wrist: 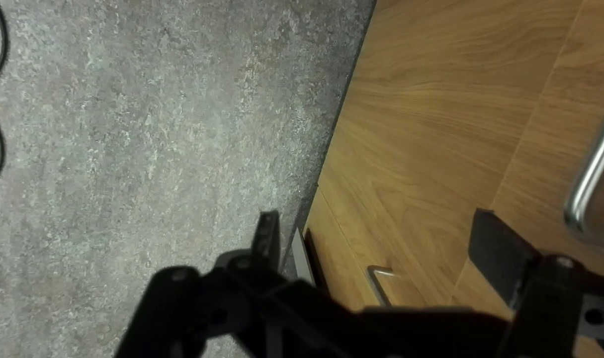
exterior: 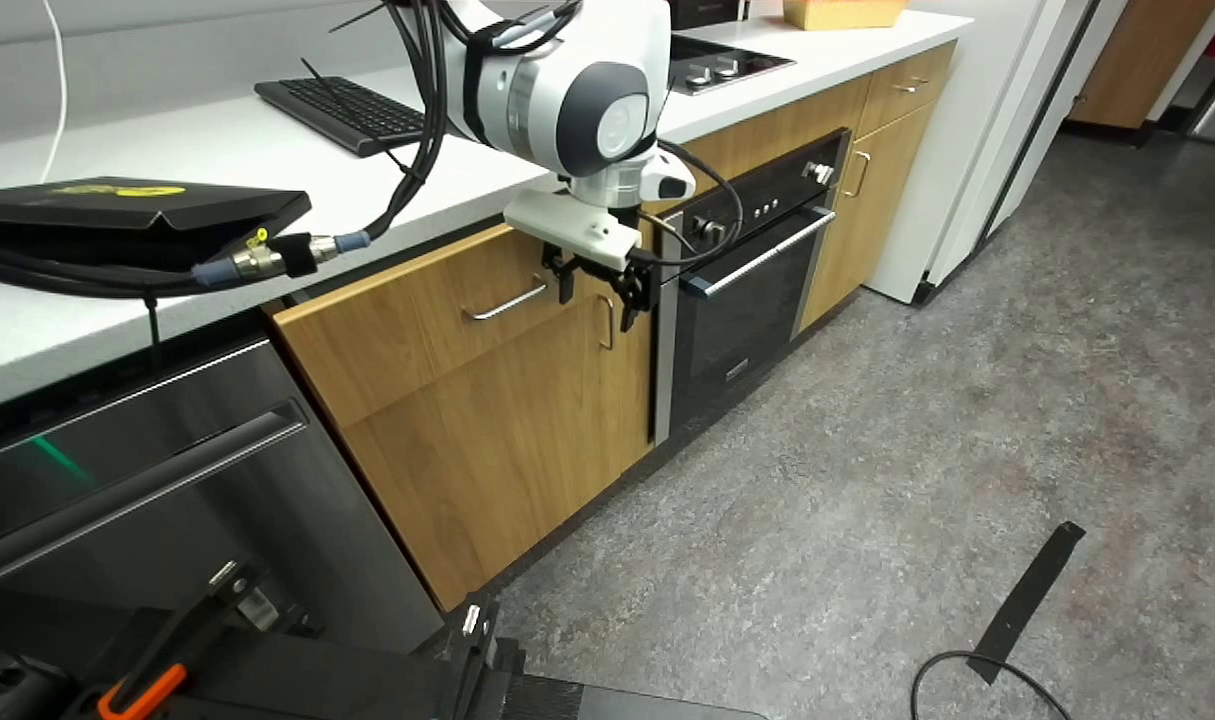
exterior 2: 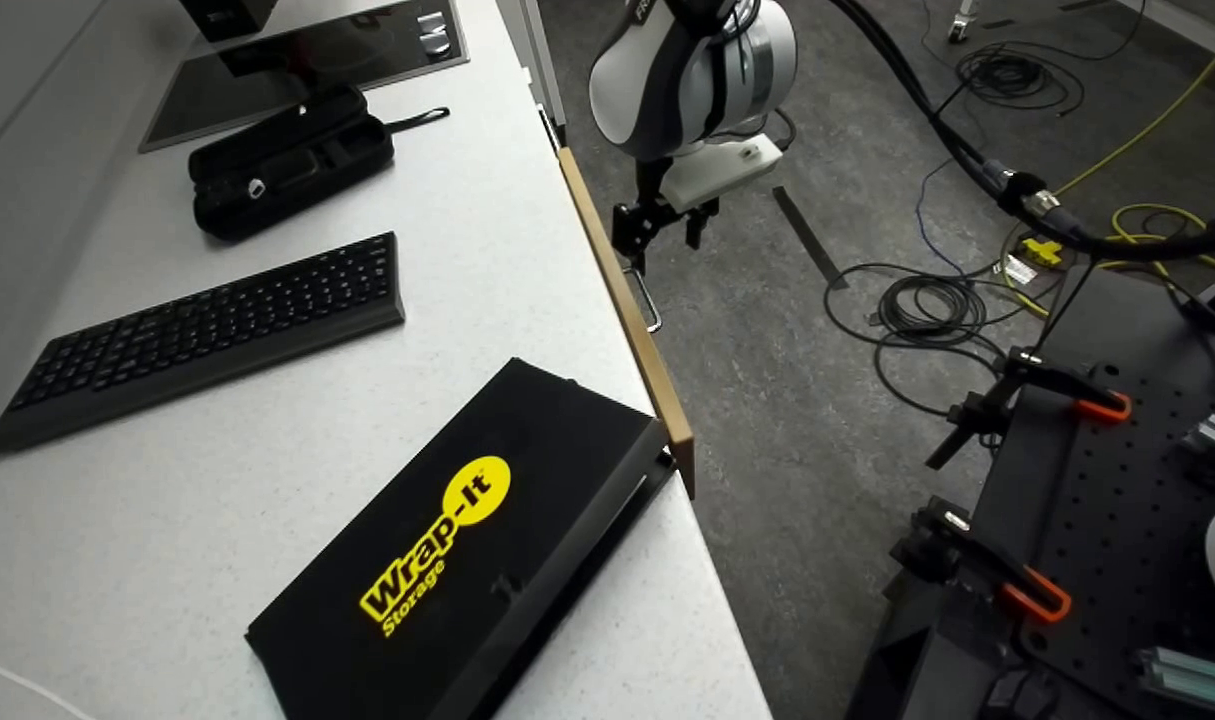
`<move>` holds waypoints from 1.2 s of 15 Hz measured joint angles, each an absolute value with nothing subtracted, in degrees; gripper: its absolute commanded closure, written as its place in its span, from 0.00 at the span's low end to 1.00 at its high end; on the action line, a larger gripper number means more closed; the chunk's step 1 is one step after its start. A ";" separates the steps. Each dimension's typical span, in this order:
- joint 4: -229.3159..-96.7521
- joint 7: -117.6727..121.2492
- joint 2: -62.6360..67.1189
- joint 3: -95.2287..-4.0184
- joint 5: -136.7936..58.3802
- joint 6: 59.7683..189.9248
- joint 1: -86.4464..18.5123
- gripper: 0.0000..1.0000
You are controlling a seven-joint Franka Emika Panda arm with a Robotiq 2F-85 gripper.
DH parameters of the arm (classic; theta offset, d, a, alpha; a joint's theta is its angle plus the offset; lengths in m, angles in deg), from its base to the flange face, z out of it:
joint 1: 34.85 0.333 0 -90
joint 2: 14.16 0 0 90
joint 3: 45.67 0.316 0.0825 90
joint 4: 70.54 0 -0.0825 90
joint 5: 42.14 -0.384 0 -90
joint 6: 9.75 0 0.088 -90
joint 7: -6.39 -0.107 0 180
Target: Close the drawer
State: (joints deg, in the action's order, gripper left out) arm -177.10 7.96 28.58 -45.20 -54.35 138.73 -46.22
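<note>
The drawer (exterior: 407,335) has a light wood front just under the counter edge. Its top edge (exterior 2: 622,300) stands slightly out past the counter in an exterior view. A thin dark gap shows behind it in an exterior view, and the white inner box is hidden. The silver bar handle (exterior: 507,303) also shows in the wrist view (wrist: 597,164) at the right. My gripper (exterior: 597,302) is open and empty in front of the drawer's far end, past the handle. In the wrist view its fingers (wrist: 376,216) are wide apart. I cannot tell whether one touches the front.
A taller wood panel (exterior: 497,450) lies below the drawer. A black oven (exterior: 752,290) stands beyond it and a steel dishwasher (exterior: 237,490) on the near side. A black Wrap-It box (exterior 2: 487,560) and a keyboard (exterior 2: 217,320) lie on the counter. Cables hang from the arm.
</note>
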 measured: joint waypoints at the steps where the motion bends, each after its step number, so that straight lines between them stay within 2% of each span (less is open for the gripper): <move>1: -177.10 7.96 28.58 -45.20 -54.35 138.73 -46.24 0.00; 18: -170.13 7.90 33.25 -43.00 -54.62 135.93 -44.53 0.00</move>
